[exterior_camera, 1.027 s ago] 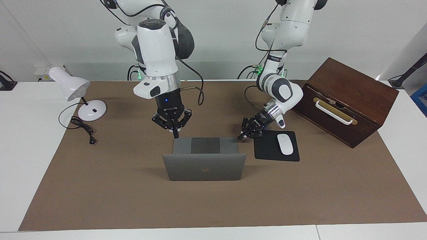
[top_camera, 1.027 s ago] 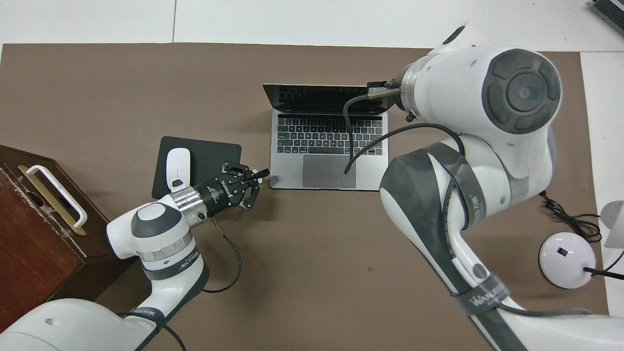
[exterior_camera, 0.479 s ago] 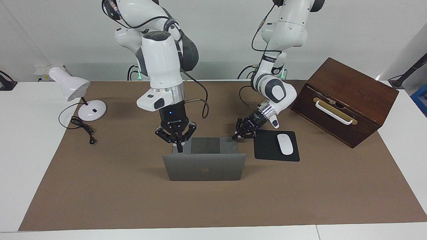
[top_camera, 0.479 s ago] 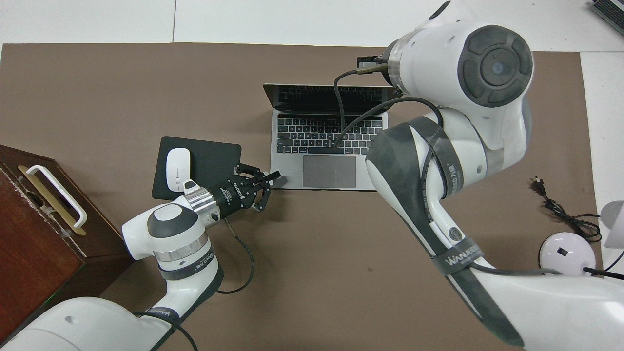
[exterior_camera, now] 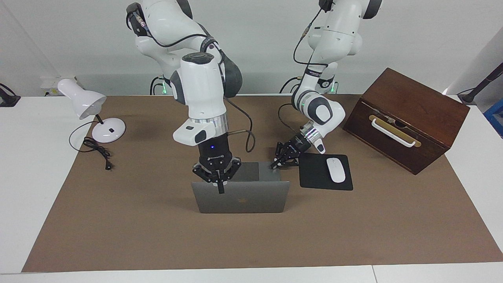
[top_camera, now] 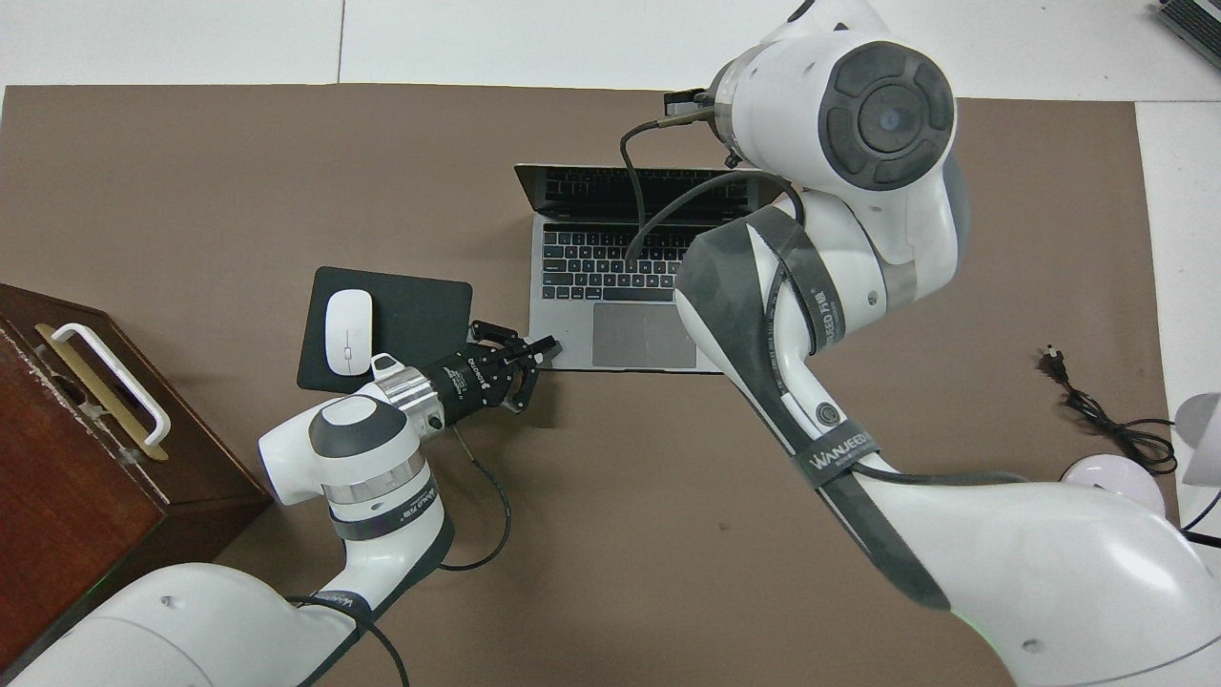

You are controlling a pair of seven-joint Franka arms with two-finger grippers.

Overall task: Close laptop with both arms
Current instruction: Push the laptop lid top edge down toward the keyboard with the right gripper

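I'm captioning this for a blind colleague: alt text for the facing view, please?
An open laptop on a brown mat, lid still up; the shut right gripper hangs at its lid edge, the shut left gripper at the base corner beside the mouse pad.

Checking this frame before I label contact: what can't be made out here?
- Right hand: mostly hidden in the overhead view under its own arm; in the facing view it hangs at the laptop lid's top edge, but touch cannot be told.
- Left hand: at the base's corner near the mouse pad; whether it presses or hovers cannot be told.
- Laptop screen: faces away in the facing view, steeply foreshortened overhead.
- Lamp: cut off by the overhead view's edge.
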